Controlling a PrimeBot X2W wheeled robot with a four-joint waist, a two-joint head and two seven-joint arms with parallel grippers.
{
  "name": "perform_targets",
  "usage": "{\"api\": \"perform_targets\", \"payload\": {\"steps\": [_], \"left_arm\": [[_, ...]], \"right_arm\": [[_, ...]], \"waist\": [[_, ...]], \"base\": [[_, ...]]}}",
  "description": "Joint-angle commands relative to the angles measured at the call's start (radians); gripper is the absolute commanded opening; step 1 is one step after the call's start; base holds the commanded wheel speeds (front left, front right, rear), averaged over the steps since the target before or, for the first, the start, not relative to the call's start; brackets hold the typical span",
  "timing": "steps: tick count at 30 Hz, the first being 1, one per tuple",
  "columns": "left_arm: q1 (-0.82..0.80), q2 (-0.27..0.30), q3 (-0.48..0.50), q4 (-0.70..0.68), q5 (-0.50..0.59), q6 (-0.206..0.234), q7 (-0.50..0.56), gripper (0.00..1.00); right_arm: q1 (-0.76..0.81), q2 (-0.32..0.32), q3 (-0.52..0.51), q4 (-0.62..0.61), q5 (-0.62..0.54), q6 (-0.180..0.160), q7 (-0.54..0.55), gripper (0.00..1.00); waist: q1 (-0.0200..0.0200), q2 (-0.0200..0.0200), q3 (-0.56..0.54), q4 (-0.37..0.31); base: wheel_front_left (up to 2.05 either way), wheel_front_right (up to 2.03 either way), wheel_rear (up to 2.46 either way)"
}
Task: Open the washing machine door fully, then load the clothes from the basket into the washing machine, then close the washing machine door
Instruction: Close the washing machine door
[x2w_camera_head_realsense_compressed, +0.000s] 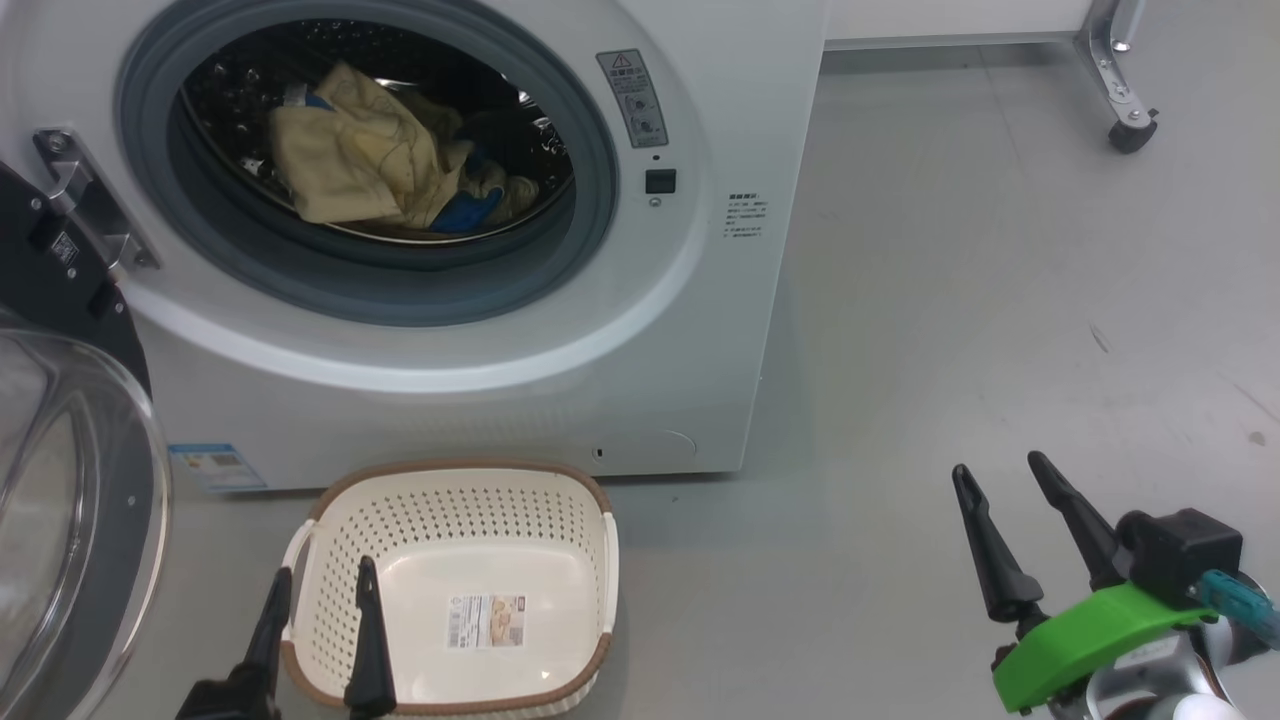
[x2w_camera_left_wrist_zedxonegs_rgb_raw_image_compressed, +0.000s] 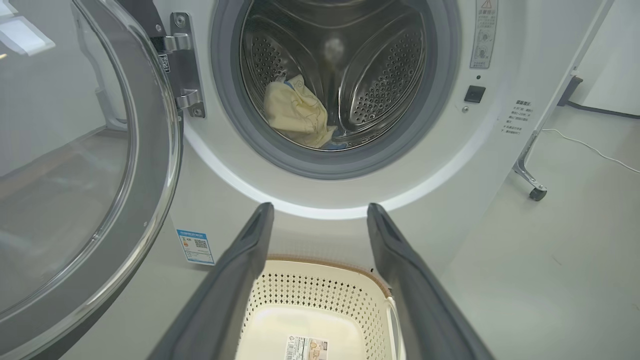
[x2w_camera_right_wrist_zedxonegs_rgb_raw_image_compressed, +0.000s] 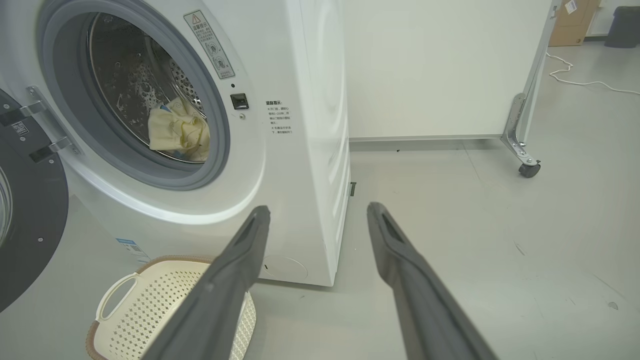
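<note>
Smooth grey floor (x2w_camera_head_realsense_compressed: 950, 300), perforated cream basket (x2w_camera_head_realsense_compressed: 450, 522)

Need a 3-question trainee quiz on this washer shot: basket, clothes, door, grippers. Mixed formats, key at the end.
1. True or false: the basket has a garment in it.
2. Short answer: the washing machine door stands open, and the left gripper and right gripper both have their jaws open. Which task step is not yet done?
3. Where are the clothes?
A) in the basket
B) inside the washing machine
C) between the right gripper's jaws

Key: 1 false; 2 closing the washing machine door; 3 B.
</note>
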Motion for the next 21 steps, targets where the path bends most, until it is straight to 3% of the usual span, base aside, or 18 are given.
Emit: {"api": "perform_targets", "payload": {"steps": [1,21], "left_arm": [[-0.044,0.012,0.032,-0.036,0.010,0.004,-0.009,1.00],[-0.055,0.016,0.026,-0.049,0.015,-0.007,-0.009,1.00]], "right_arm": [[-0.025,-0.010,0.013,-0.039,-0.006,0.000,-0.003,1.00],[-0.030,-0.009,0.002,-0.038,-0.008,0.000,-0.003,1.00]], "waist": [[0.0001,0.0000,0.001,0.001],[0.0001,0.0000,0.011,0.021]], "base": [[-0.59,0.59,0.00],[-1.46,1.46,0.00]]}}
